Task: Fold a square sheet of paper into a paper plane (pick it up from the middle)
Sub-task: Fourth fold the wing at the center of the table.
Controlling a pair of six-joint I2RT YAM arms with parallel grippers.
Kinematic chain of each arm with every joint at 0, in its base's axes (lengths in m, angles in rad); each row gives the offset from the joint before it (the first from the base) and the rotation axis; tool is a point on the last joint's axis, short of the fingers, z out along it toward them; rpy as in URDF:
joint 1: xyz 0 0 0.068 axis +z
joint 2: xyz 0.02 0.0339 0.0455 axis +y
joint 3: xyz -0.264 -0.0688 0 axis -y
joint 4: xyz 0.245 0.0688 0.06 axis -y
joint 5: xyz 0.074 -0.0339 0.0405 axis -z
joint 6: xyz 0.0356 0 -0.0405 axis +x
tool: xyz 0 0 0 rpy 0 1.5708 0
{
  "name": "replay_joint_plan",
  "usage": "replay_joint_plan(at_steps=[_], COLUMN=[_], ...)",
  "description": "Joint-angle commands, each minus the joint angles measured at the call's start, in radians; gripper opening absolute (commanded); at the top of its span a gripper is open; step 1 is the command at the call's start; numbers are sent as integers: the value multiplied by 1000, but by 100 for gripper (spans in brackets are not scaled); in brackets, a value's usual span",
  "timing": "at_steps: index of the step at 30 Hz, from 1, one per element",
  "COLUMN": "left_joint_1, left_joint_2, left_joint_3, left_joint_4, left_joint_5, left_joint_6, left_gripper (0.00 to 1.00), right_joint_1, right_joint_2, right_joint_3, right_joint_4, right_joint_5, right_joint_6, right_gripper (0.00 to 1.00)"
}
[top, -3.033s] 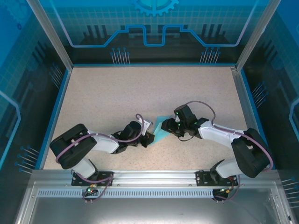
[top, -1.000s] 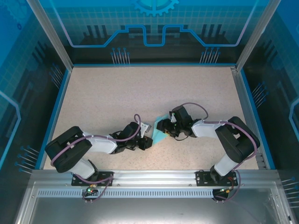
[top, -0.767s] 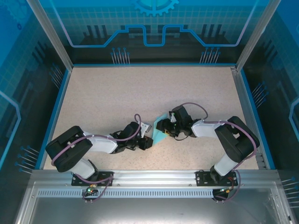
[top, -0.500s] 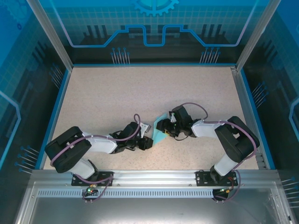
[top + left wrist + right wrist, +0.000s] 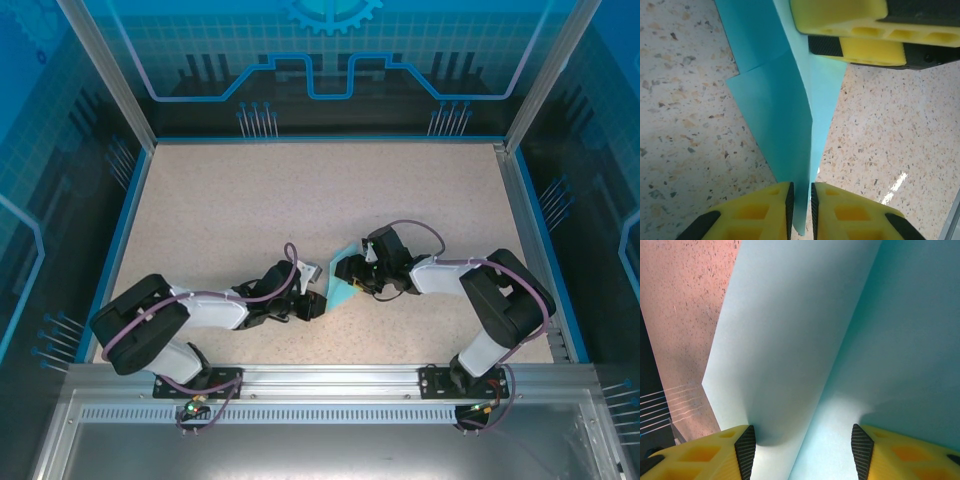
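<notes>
The light blue sheet of paper point(image 5: 343, 288) sits near the middle of the speckled table point(image 5: 250, 200), already folded into a pointed shape with a crease down it, and both arms meet right over it. The left gripper point(image 5: 801, 205) is loosely around the paper's near tip, its yellow pads point(image 5: 840, 212) almost together with the thin edge running up between them. The right gripper point(image 5: 802, 450) has its jaws spread wide with paper spanning the whole gap and nothing pinched. It looks like the tips press down on the sheet, though I can't really tell contact from this angle.
</notes>
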Motion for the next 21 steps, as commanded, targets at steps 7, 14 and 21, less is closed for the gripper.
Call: replay_joint_plan(at_steps=[7,14,21], left_joint_1=[-6,-6,-3], left_joint_2=[19,23,-50], left_joint_3=[8,14,40], left_joint_4=[-15,-6,-18], left_joint_5=[15,38,16], left_joint_6=[1,-25,-104], left_gripper=[12,15,29], right_joint_1=[-12,-12,-12], right_joint_2=[0,6,6], right_joint_3=[-10,-7,2], right_joint_4=[-20,-33,-56], right_joint_5=[3,5,14], right_joint_6=[4,2,-12], right_gripper=[56,56,56])
